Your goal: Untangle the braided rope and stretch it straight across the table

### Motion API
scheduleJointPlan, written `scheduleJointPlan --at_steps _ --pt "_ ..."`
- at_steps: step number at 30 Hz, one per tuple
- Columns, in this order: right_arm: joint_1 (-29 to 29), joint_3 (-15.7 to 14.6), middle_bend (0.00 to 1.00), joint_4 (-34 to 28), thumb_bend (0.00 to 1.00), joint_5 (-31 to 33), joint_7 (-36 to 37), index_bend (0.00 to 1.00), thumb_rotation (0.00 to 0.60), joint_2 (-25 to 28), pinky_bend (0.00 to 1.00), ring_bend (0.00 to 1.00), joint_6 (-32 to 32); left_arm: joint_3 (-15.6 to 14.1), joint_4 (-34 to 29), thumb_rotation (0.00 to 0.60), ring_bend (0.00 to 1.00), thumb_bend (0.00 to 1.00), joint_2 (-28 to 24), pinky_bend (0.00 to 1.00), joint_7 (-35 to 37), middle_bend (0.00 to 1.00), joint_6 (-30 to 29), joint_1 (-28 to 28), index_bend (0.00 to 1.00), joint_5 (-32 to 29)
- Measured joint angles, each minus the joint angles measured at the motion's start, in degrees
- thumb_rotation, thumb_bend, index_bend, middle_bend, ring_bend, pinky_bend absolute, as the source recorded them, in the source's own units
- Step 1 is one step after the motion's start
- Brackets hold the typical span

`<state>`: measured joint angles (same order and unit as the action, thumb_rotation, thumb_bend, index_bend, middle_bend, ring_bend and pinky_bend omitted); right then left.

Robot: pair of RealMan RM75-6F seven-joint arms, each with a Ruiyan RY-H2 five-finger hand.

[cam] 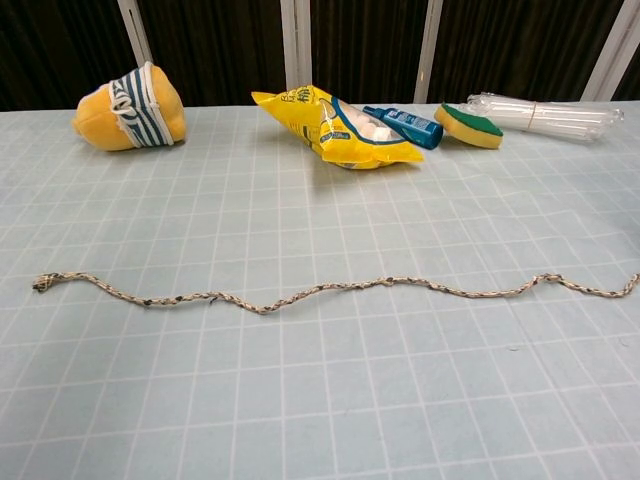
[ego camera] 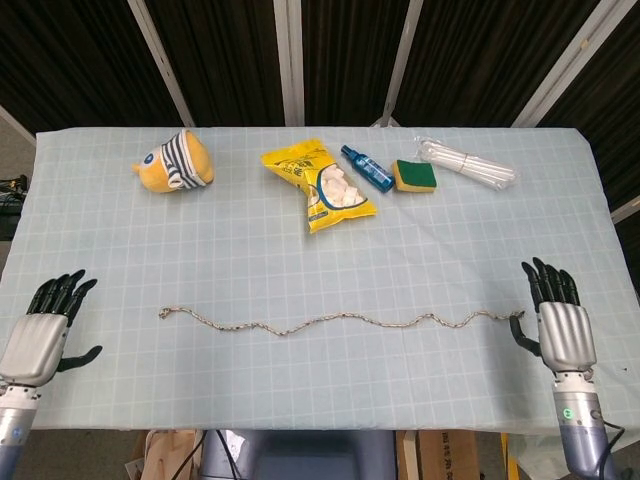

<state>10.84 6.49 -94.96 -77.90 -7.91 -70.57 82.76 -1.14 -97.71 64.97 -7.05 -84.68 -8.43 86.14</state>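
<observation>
Dark slatted panels back a table covered in a pale checked cloth. From the head view, the braided rope lies across the near half of the table in 1 unknotted line, gently wavy rather than taut, its left end curled into a small hook. The left hand sits at the near left corner, well apart from that end, fingers spread and holding nothing. The right hand is at the near right, fingers apart and extended, with the rope's right end just beside its thumb; it grips nothing. Along the far edge stand a striped yellow plush toy, a yellow snack bag, a blue bottle, a sponge and a bundle of clear tubes. From the chest view, neither hand shows; the rope runs nearly edge to edge with shallow bends. Judged so, untangling looks done and the stretch nearly so; any further move would call for both hands to pinch the ends and draw them apart.
</observation>
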Motion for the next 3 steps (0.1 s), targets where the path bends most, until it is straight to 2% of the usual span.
scheduleJointPlan --at_steps 3 --pt "-2.4 -2.0 0.00 0.7 0.43 -5.3 2.8 0.00 0.600 1.5 0.00 0.00 4.8 -2.2 1.2 0.600 0.00 0.19 -1.3 0.00 2.5 0.00 -3.7 2.6 0.09 3.9"
